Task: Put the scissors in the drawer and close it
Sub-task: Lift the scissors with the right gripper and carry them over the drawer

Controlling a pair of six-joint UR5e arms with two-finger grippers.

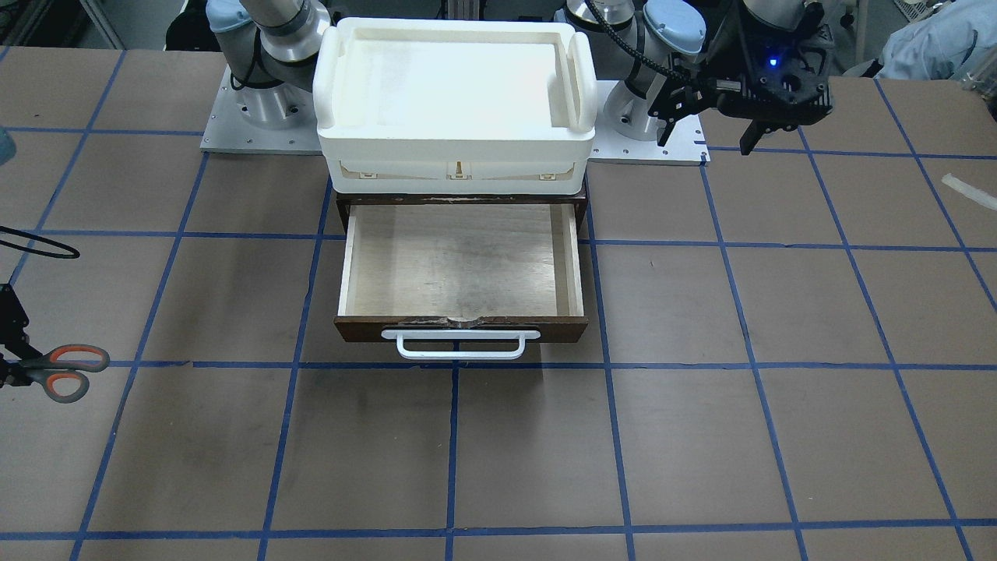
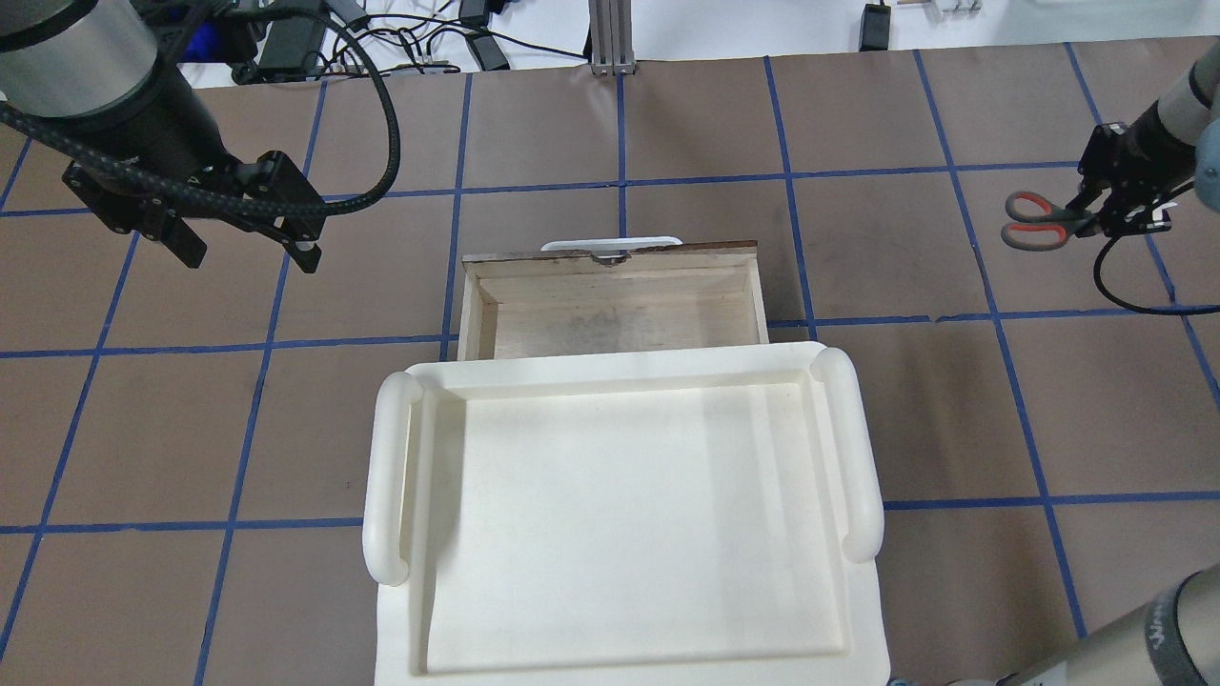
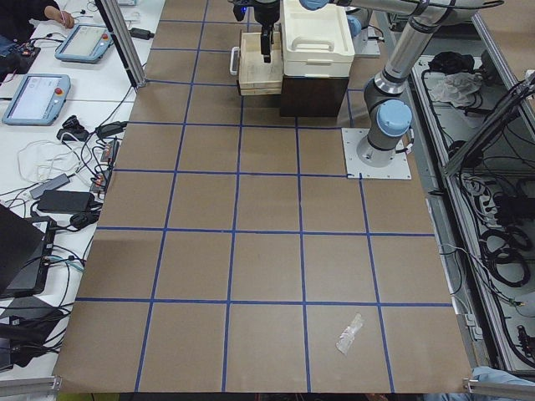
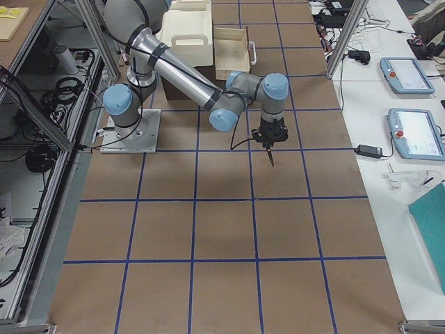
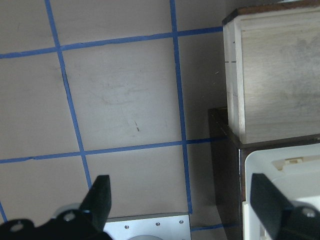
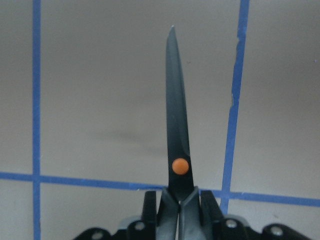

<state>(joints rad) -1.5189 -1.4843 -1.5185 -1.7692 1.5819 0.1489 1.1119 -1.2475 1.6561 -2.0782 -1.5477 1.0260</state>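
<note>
**Overhead exterior: open drawer (image 2: pixel 620 319) lying leftward of the load**

The right gripper (image 2: pixel 1096 214) is clamping the scissors (image 2: pixel 1034 221) near the pivot, blades pointing sideways, well apart from the drawer. The left gripper (image 2: pixel 250 255) is hanging spread, empty.

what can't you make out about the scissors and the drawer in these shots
- Handles of the scissors: in the right wrist view, hidden behind the right end effector; only the blade shows.
- Blades: in the front-facing view, covered by that end effector and cut off by the left edge.
- Rear of the drawer: in the overhead view, covered by the white box.
- Blade tip's gap above the table: in the exterior right view, too small to tell.
</note>
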